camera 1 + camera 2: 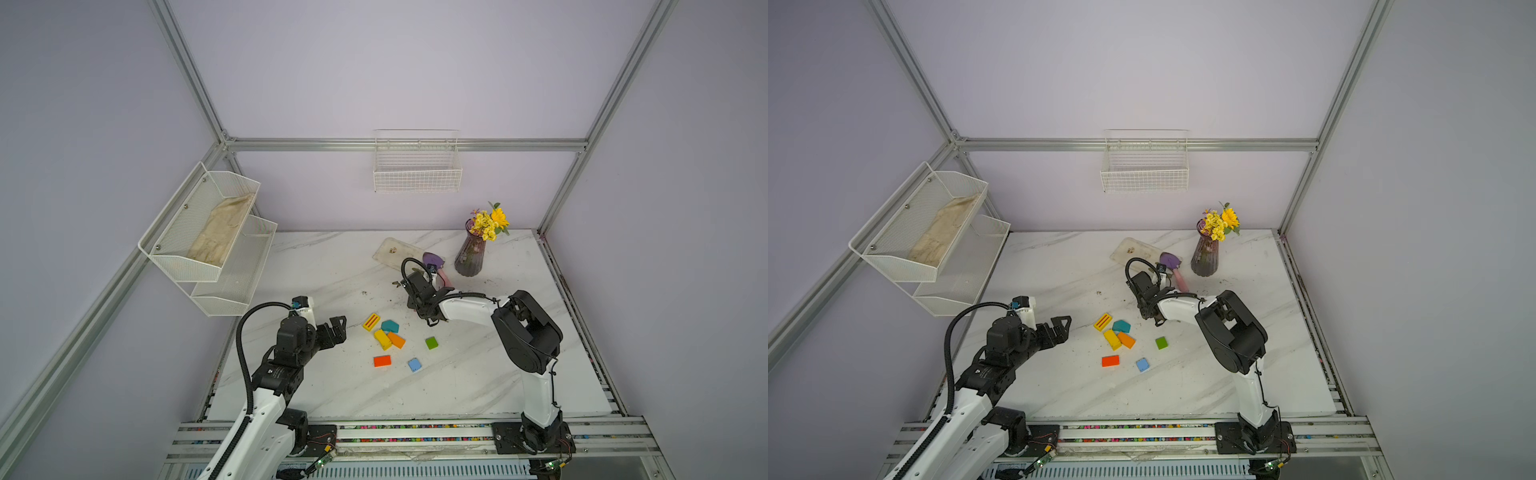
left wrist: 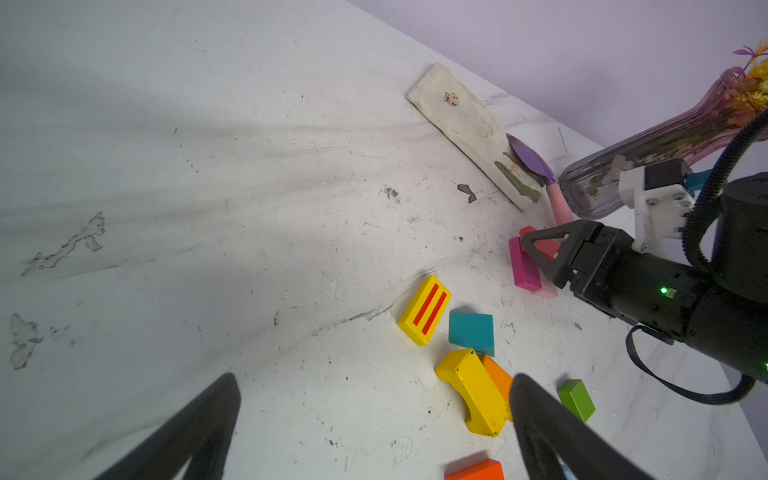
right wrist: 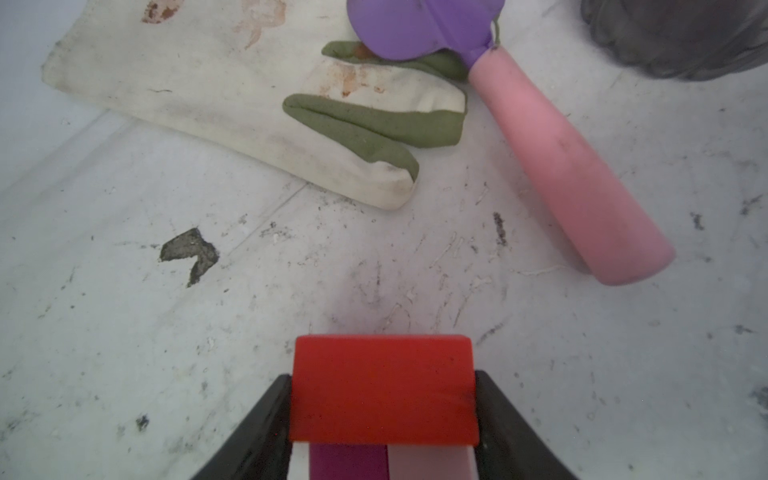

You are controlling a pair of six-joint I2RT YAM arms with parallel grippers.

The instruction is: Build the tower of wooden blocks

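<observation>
Right gripper (image 3: 382,376) is clamped on the red block (image 3: 382,399), one finger against each short end, so its long axis runs from jaw to jaw. Beneath it the magenta block (image 3: 347,461) and the pink block (image 3: 430,461) lie side by side, touching, and the red one crosses their seam. Whether it already rests on them or hangs just above, I cannot tell. That is the tower (image 2: 524,270) so far, low, behind the middle of the table (image 1: 332,266).

My left gripper (image 1: 338,326) hovers spread wide and empty, low over the table. The loose pieces lie between my two hands, toward the front edge from the tower: the striped yellow block (image 1: 371,321), teal block (image 1: 390,326), yellow arch (image 1: 382,339) and orange block (image 1: 396,340) bunched together, the green block (image 1: 431,343) apart, then the orange-red block (image 1: 382,360) and blue block (image 1: 414,365) frontmost. I judge my right hand nearer to most of them, the green one included.

Beyond the tower lies the trowel (image 3: 573,166), with the glove (image 3: 232,95) and the vase (image 1: 470,255) behind, so my free room is upward and toward the front.
</observation>
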